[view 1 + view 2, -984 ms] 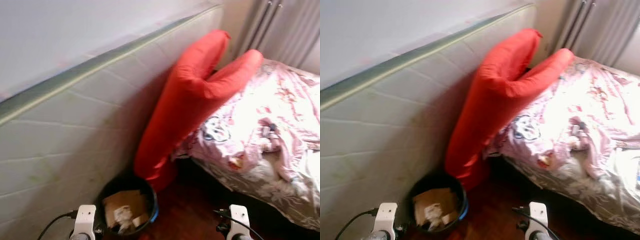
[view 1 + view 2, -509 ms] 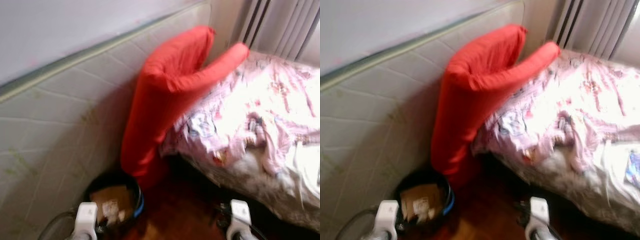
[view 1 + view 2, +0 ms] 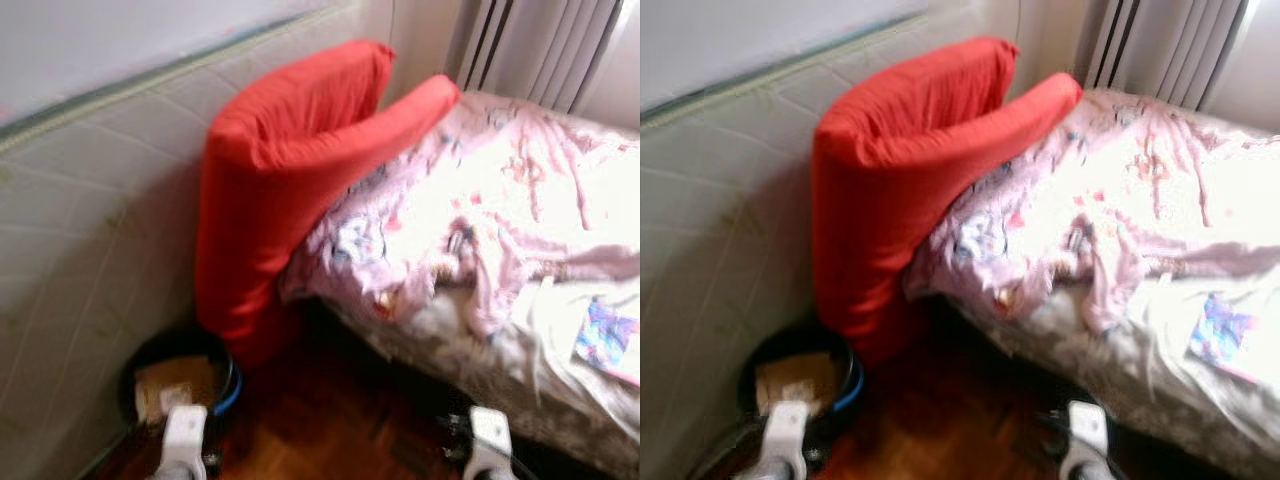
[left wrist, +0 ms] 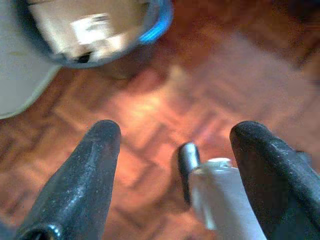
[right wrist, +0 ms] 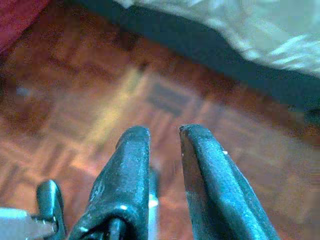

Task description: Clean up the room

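Note:
A black waste bin [image 3: 180, 375] with a blue rim stands on the floor at the lower left, holding cardboard and crumpled paper. In the left wrist view my left gripper [image 4: 177, 132] hangs open over the parquet, nothing between its fingers, with the bin [image 4: 95, 30] a short way beyond. My right gripper [image 5: 164, 131] hangs over bare floor near the bed's dark underside, its fingers nearly together and holding nothing. A colourful booklet [image 3: 608, 340] lies on the bed at the right.
A folded red cushion [image 3: 280, 200] leans between a pale upright mattress [image 3: 90, 230] and the bed with a rumpled pink quilt [image 3: 500, 200]. Grey curtains [image 3: 540, 45] hang behind. Parquet floor [image 3: 330, 420] lies between bin and bed.
The whole picture has slid left, so the camera has turned right: more of the bed and the booklet have come into sight. Nothing in the room has moved.

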Robot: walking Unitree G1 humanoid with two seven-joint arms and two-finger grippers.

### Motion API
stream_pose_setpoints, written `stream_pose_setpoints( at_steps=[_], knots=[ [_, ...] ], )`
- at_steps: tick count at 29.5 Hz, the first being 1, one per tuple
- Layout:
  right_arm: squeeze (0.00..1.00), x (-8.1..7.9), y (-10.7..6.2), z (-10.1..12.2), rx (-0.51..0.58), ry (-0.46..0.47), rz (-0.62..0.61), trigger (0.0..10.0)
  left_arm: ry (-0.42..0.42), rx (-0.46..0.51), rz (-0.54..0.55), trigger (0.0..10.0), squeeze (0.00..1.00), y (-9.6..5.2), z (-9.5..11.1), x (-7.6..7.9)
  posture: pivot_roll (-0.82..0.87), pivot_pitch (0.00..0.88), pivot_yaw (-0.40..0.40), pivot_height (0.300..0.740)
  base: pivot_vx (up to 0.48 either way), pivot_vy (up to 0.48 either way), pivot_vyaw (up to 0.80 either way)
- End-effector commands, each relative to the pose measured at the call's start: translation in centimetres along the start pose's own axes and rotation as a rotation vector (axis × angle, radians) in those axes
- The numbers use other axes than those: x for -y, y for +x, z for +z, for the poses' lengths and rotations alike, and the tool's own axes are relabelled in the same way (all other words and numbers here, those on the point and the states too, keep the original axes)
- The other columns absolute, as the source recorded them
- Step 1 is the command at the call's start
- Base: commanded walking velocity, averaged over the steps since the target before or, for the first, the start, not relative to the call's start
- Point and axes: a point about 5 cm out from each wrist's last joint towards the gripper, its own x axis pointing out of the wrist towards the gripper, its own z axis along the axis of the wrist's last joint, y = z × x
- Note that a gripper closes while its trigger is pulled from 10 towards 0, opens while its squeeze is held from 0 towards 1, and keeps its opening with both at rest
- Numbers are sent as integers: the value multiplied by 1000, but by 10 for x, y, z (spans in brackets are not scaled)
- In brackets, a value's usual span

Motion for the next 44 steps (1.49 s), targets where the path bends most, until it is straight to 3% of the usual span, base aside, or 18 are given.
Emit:
stream_pose_setpoints(
  at_steps=[1, 23, 24, 25, 37, 40, 41, 42, 44],
  knots=[
    [0, -8, 2, 4, 14, 9, 17, 10000, 3, -18, 25, 10000, 0, -1, -4, -11, 49, 36, -22, 740, 0, -349, 0],
    [0, -9, 1, 1, 18, 12, 14, 10000, 18, -23, 19, 10000, 0, -2, -7, -12, 41, 3, -15, 740, 0, -350, 0],
    [729, -9, 1, 1, 19, 9, 13, 10000, 20, -23, 18, 10000, 0, -2, -7, -12, 41, 0, -13, 740, 0, -349, 0],
    [1000, -9, 1, 0, 22, 11, 12, 10000, 22, -24, 18, 10000, 0, -2, -7, -13, 42, 0, -12, 740, 0, -352, 0],
    [1000, -10, 1, 0, 32, 22, 10, 10000, 31, -11, 22, 10000, 0, -2, -6, -14, 38, 18, -8, 740, 0, -291, 0],
    [1000, -9, 0, 1, 65, 56, -7, 10000, -5, 29, 34, 10000, 0, -3, -5, -14, 44, 32, -10, 740, 0, 0, 0],
    [384, -9, 0, 1, 86, 63, -20, 10000, -24, 48, 42, 10000, 0, -3, -4, -14, 42, 48, -6, 740, 0, 0, 0],
    [0, -8, 0, 2, 101, 70, -26, 10000, -38, 61, 48, 10000, 0, -4, -4, -15, 39, 56, -3, 740, 0, 0, 0],
    [0, -8, -1, 3, 142, 86, -36, 10000, -53, 94, 60, 10000, 0, -5, -4, -16, 34, 71, 2, 740, 0, 0, 0]
  ],
)
